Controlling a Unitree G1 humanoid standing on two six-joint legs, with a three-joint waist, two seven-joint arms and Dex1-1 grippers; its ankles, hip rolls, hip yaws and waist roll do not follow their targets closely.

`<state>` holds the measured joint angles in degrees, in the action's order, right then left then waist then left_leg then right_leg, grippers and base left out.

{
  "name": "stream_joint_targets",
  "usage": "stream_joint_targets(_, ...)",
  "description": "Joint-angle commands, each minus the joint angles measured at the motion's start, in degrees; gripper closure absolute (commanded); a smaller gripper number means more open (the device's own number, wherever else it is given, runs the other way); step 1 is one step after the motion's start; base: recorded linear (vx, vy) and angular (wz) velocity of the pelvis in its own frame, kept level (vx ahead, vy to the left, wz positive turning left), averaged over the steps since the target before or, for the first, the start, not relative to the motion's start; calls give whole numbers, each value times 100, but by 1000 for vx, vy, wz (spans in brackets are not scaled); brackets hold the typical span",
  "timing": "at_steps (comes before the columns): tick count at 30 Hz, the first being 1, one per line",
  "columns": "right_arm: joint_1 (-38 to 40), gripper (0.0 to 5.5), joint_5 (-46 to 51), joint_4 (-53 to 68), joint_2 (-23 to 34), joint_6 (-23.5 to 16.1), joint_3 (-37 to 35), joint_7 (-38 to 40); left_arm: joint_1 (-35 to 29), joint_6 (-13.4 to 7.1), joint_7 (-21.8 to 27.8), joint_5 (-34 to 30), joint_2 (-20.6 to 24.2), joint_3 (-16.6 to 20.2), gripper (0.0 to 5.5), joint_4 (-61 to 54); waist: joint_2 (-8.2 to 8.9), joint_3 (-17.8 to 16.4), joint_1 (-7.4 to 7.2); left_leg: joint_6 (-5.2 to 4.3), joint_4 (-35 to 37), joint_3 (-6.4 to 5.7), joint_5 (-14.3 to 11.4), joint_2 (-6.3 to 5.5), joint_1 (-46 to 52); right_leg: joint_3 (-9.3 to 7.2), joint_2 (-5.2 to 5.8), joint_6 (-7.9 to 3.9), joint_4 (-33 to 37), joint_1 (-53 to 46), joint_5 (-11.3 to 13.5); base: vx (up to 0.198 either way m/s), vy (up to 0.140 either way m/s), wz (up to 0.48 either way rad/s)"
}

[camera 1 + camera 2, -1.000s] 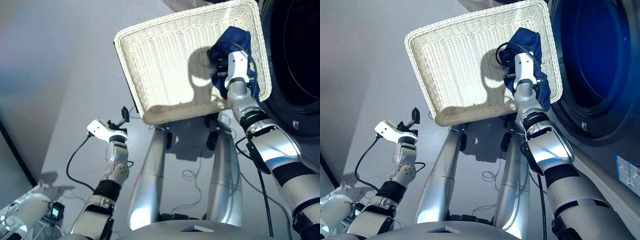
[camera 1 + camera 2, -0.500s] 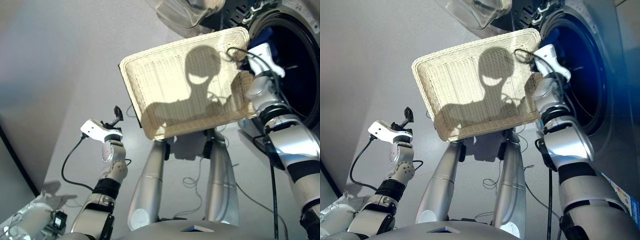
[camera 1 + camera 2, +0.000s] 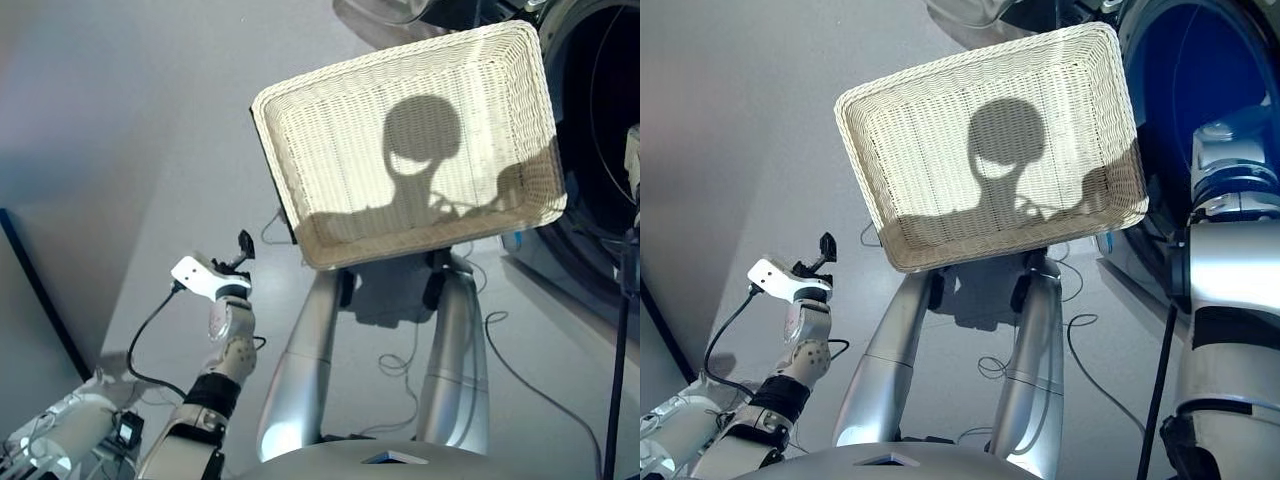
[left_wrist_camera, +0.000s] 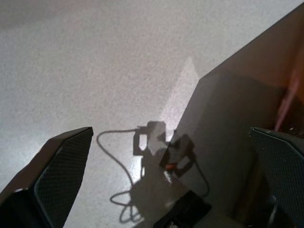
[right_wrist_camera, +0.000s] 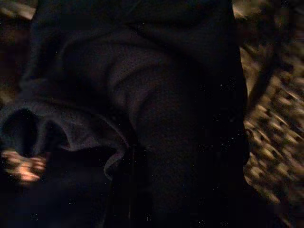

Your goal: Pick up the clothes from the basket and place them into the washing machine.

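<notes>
Basket (image 3: 300,150): cream-white woven wicker, rectangular with rounded corners and a low rim, raised above the floor at centre, touching or just beside the washing machine on its right. Its long axis runs left to right, tilted so that the right end sits farther than the left; the open side faces up, and the weave shows bare, crossed only by a shadow. Washing machine (image 3: 1230,60): dark front-loader at far right, its round drum hole open toward the basket, the inside reading deep blue in the right eye view. Garment (image 5: 142,104): a dark, finely textured cloth, folded and rumpled, filling the right wrist view, with a speckled drum wall beside it; its colour cannot be told in the dim light. Left claw (image 3: 240,247): raised near left, well apart from the basket, its two black fingers (image 4: 61,171) spread wide and released, grasping nothing, over grey floor (image 3: 150,120). Right claw: out of sight past the right edge, cloth covering its wrist view; whether it is clenched or released cannot be told.
</notes>
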<state>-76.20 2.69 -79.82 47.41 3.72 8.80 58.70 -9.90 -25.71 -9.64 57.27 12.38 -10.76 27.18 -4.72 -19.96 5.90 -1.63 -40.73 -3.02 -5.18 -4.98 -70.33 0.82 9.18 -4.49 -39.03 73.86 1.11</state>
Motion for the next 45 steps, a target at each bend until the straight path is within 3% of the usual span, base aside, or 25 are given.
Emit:
stream_joint_targets(1, 361, 550, 68, 471, 851, 5, 227, 490, 301, -238, -50, 54, 48, 436, 0, -286, -327, 21, -293, -132, 145, 13, 511, -6, -251, -386, -308, -8, -379, 100, 285, 0, 0, 0)
stream_joint_targets(5, 645, 550, -151, 913, 389, -23, 42, 507, 309, -286, -74, -13, 68, 473, 0, -286, -273, 47, -309, -141, 96, -14, 523, 6, -227, -378, -335, -3, -390, 52, 353, 0, 0, 0)
stream_joint_targets(6, 656, 0, -188, 1005, 260, -74, 67, 284, 295, -302, -83, -20, 87, 512, 0, -267, -252, 41, -320, -145, 106, -14, 536, 13, -210, -384, -339, 2, -380, 24, 368, 0, 0, 0)
stream_joint_targets(9, 766, 0, -193, 1473, -115, -426, 107, -109, 241, -334, -93, -36, 102, 593, 0, -239, -197, 23, -347, -160, 122, -6, 565, 36, -164, -392, -336, 0, -327, -61, 432, 0, 0, 0)
stream_joint_targets(11, 1022, 0, 279, 1840, -430, -1127, 194, -998, 216, -300, -9, -59, 178, 678, 0, -147, -102, 7, -407, -189, 222, 0, 613, 88, -75, -409, -331, 0, -167, -220, 504, 0, 0, 0)
stream_joint_targets(12, 1306, 0, 996, 2258, -678, -1737, -12, -1514, 239, -287, 36, -16, 138, 717, 0, -143, -85, -23, -435, -192, 250, -10, 632, 95, -28, -408, -338, -6, -113, -278, 534, 0, 0, 0)
stream_joint_targets(16, 1732, 0, 2225, 1899, -816, -2342, -317, -2321, 324, -250, 291, 157, 249, 678, 0, -44, -34, -38, -418, -216, 357, -28, 669, 103, 143, -431, -298, -22, 49, -501, 540, 0, 0, 0)
stream_joint_targets(18, 1904, 0, 3469, 1758, -1062, -2755, -547, -3255, 349, -234, 440, 246, 254, 718, 0, -22, -43, -31, -409, -231, 415, -33, 677, 115, 271, -457, -289, -33, 130, -639, 530, 0, 0, 0)
stream_joint_targets(20, 2024, 0, 4045, 1550, -1211, -2843, -741, -3595, 373, -209, 458, 320, 214, 746, 0, 82, -40, -14, -380, -240, 460, -33, 681, 121, 370, -467, -276, -44, 173, -742, 525, 0, 0, 0)
stream_joint_targets(24, 1987, 0, 4228, 1317, -1162, -2612, -418, -4287, 390, -183, 644, 359, 245, 878, 0, 186, -17, -13, -328, -249, 564, -49, 704, 151, 551, -516, -259, -46, 285, -937, 526, 0, 0, 0)
stream_joint_targets(29, 2064, 0, 4115, 1344, -1664, -2523, -40, -4655, 408, -119, 841, 391, 198, 804, 0, 272, -1, -8, -233, -235, 670, -43, 739, 159, 750, -553, -253, -47, 443, -1149, 550, 0, 0, 0)
stream_joint_targets(34, 2329, 0, 3206, 1742, -2183, -2393, 587, -4659, 338, -99, 851, 66, 199, 761, 0, 388, 78, 38, -173, -248, 896, -49, 803, 177, 1036, -618, -233, -45, 719, -1479, 592, 0, 0, 0)
stream_joint_targets(45, 3803, 0, 2940, 1826, -3039, -2362, 472, -4874, 157, 2, 758, -1031, 21, 727, 0, 1592, 274, 286, -116, -241, 1742, -92, 851, 262, 2151, -801, -282, -23, 1578, -2586, 539, 0, 0, 0)
